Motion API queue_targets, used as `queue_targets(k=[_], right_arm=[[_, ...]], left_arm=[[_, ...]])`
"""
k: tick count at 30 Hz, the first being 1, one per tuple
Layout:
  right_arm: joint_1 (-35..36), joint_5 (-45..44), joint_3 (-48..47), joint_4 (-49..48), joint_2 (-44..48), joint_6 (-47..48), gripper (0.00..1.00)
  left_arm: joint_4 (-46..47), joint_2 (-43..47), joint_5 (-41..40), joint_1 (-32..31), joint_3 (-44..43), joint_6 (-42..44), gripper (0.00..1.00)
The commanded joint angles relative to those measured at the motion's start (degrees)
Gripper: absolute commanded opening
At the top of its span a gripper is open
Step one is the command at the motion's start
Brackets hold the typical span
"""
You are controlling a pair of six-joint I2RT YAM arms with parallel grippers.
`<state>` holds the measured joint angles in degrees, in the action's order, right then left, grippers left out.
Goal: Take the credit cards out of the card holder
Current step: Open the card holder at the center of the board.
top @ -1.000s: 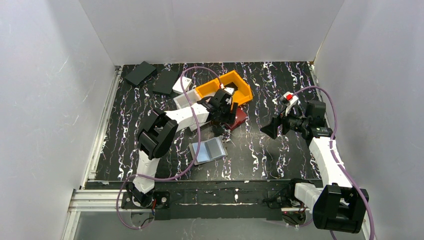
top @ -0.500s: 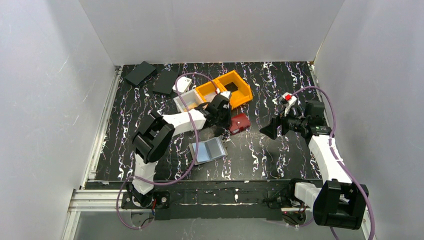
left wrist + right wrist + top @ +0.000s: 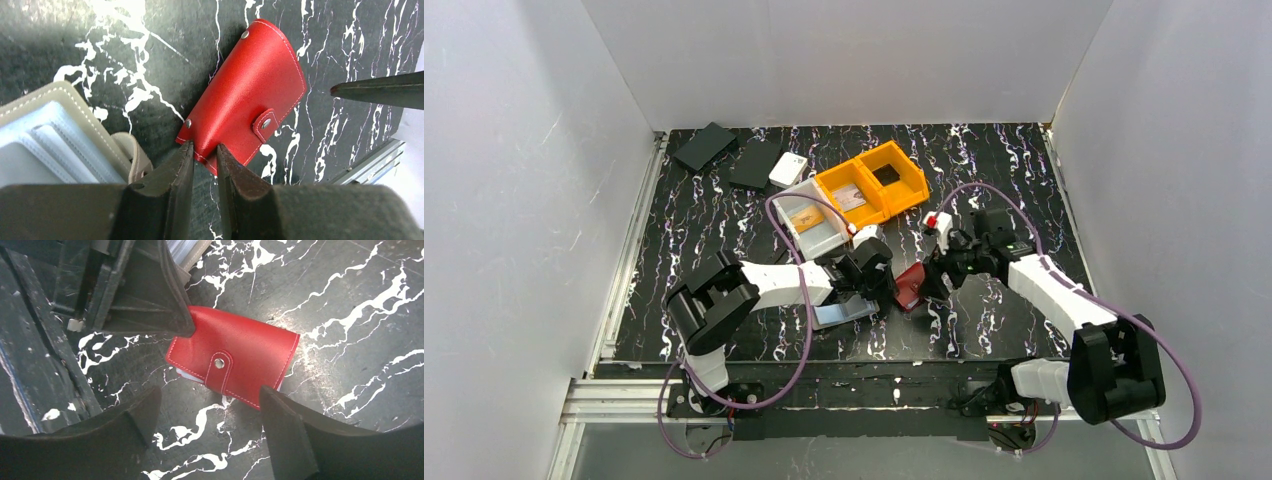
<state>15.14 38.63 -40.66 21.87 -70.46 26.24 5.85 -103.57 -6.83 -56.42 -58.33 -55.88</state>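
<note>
Black white-veined table (image 3: pixel 984 180), front centre: red leather snap-tab card holder (image 3: pixel 910 284) is held up at a tilt, 1 corner pinched by the left gripper (image 3: pixel 202 150); right gripper (image 3: pixel 210 390) released, jaws spread beside the tab (image 3: pixel 218 363). Risk: so small a bite may let the holder pivot when the tab is tugged. Long axis diagonal in the left wrist view, tab side facing the right gripper.

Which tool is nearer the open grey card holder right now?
Left. The left tool sits right beside the grey card holder, pinching a corner of the red card holder next to it. The right tool hangs open beyond the red card holder, on its far side.
</note>
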Motion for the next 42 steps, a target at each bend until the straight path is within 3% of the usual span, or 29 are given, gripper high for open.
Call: queue_targets(k=[1,4,19,23,33,42], right_arm=[[6.17,-9.33,-4.94,1.8,-3.3,5.56,0.74],[9.57,-11.68,-6.53,2.49,-6.93,4.92,0.66],[16.52,-24.19,-4.04,-3.62,-10.46,2.07,0.66],[17.95,-24.66,-3.94,-3.78,-10.96,2.02,0.53],[18.22,-22.69,-4.02,-0.45,-9.22,4.77,0.01],[9.87,-10.56,-6.62,11.87,-3.34,16.0,0.01]], left_arm=[[-3.76,3.19,-2.08,-0.27,3.35,-2.75,0.2],[-3.58,3.54,-1.62,-0.27,4.4,-3.58,0.19],[-3.76,3.18,-0.9,-1.6,4.0,-10.46,0.08],[-3.74,2.89,-0.32,-1.93,3.68,-12.55,0.04],[-4.19,4.47,-2.22,-2.03,5.75,-15.31,0.0],[-4.33,4.97,-3.41,-0.16,8.37,-18.04,0.0]])
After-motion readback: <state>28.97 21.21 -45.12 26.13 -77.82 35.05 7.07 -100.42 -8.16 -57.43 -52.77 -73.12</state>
